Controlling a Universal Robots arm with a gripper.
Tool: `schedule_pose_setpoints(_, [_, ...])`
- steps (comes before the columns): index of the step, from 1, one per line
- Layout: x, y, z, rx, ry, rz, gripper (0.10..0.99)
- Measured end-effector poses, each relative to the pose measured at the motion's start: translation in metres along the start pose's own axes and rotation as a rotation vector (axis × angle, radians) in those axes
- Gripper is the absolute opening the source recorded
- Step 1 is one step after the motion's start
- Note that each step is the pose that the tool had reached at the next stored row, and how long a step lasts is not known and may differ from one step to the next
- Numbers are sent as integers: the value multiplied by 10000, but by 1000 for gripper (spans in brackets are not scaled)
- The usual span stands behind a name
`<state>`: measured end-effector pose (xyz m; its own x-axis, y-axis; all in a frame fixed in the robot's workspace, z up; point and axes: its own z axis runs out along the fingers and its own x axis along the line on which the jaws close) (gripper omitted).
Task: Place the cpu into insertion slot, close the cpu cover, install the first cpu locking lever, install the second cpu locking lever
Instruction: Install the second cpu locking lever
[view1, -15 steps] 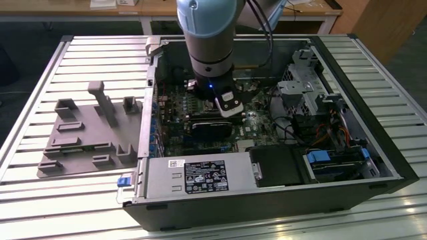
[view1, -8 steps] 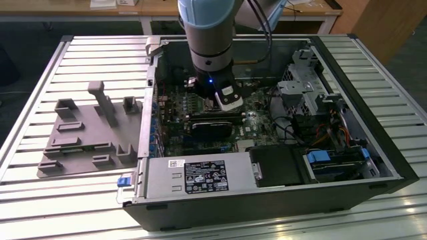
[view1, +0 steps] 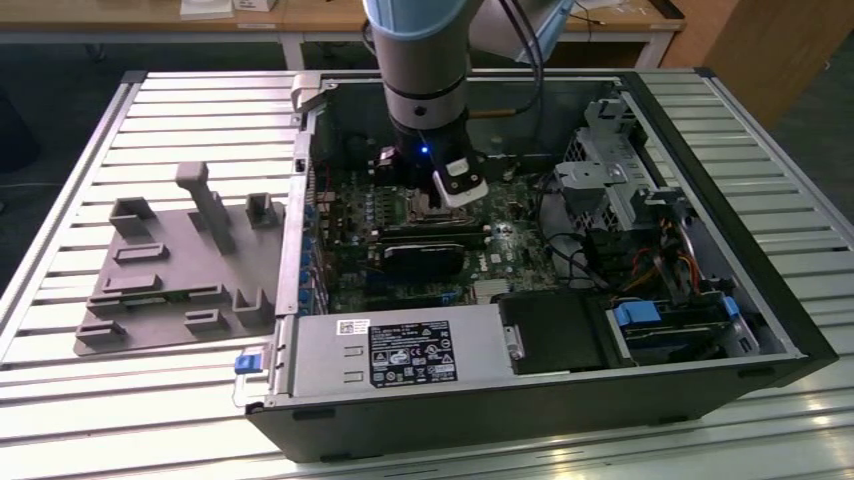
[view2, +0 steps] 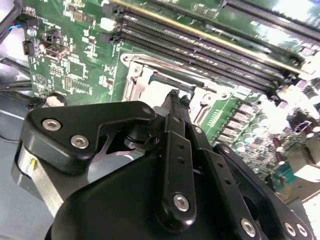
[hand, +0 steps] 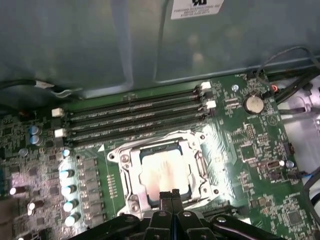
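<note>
Fingers: the gripper (hand: 172, 196) has its two black fingers (view2: 172, 107) pressed together, clenched on nothing visible; in both wrist views the tips sit at the near edge of the socket.
Chip: the cpu (hand: 165, 172) lies flat in the insertion slot (hand: 131, 197), its dull silvery top facing up. It is square, so it has no clear long axis; its edges run parallel to the frame and to the memory slots (hand: 135, 112) beyond.
Cover: the cpu cover (hand: 195, 160) appears to lie down around the chip as a bright metal rim, though whether it is fully seated cannot be told.
Step in hand: judged as work at the cover or a locking lever. To do it well, press straight down on metal only, keep the tips off the chip's top, and keep the push even so the frame does not skew.
Far setting: the computer case (view1: 747, 330) lies open on a slatted surface (view1: 80, 140), beside a grey fixture (view1: 174, 270).
</note>
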<state>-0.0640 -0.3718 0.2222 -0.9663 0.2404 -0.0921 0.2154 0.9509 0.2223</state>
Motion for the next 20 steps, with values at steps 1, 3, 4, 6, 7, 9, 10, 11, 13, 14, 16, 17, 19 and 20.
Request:
schedule_pose_setpoints(1, [-7, 17, 5, 10, -2, -1, 102])
schedule_pose_setpoints(3, [-21, 54, 15, 28, -7, -3, 102])
schedule_pose_setpoints(4, [-27, 69, 19, 37, -8, -5, 102])
schedule_pose_setpoints(6, [-37, 99, 27, 53, -12, -7, 102])
schedule_pose_setpoints(7, [-41, 113, 31, 60, -13, -9, 102])
schedule_pose_setpoints(9, [-45, 136, 37, 70, -16, -11, 102])
schedule_pose_setpoints(10, [-47, 145, 39, 73, -16, -12, 102])
schedule_pose_setpoints(11, [-47, 153, 41, 78, -17, -12, 102])
schedule_pose_setpoints(13, [-47, 160, 42, 78, -18, -11, 102])
schedule_pose_setpoints(14, [-40, 185, 47, 90, -20, -13, 102])
schedule_pose_setpoints(16, [-39, 189, 48, 95, -21, -14, 102])
schedule_pose_setpoints(17, [-38, 193, 49, 99, -22, -14, 102])
schedule_pose_setpoints(19, [-37, 197, 50, 102, -23, -15, 102])
schedule_pose_setpoints(20, [-37, 198, 50, 103, -23, -15, 102])
